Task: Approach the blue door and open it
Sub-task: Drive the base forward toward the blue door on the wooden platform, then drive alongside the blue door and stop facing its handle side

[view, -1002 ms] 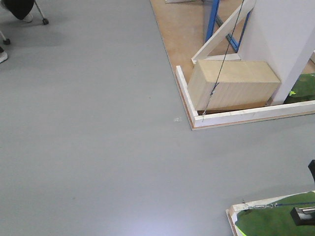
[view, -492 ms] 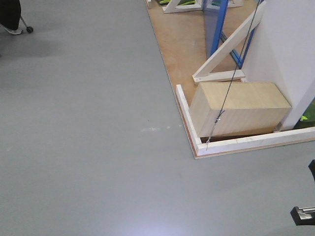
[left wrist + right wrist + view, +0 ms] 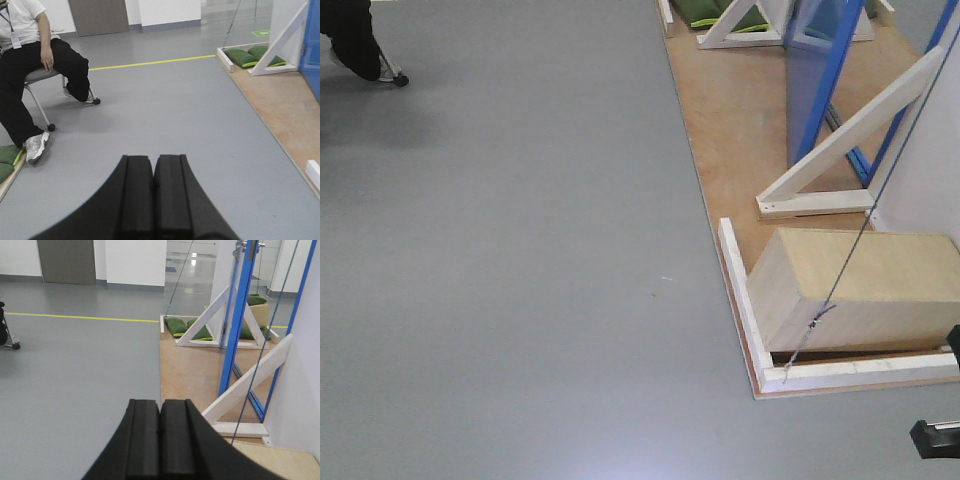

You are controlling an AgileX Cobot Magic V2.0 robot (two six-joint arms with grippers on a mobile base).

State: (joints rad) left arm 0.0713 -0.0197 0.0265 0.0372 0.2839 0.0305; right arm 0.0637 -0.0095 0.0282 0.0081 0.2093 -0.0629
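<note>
Currently, front view: the glossy blue door panel (image 3: 817,85) is standing edge-on at upper right on the plywood platform (image 3: 740,120), beside a white diagonal wooden brace (image 3: 850,135); a pale wooden box (image 3: 860,290) and thin dark cable (image 3: 850,255) are sitting nearer. Left wrist view: the left gripper (image 3: 154,200) is pointing over grey floor (image 3: 165,100), jaws pressed together, empty; a seated person (image 3: 30,50) is showing most fully here. Right wrist view: the right gripper (image 3: 160,440) is likewise closed, holding nothing; the door is standing well ahead. Risk, judged: the base clipping the platform's raised white rim (image 3: 742,290), or an arm snagging the cable, if turning tight.
</note>
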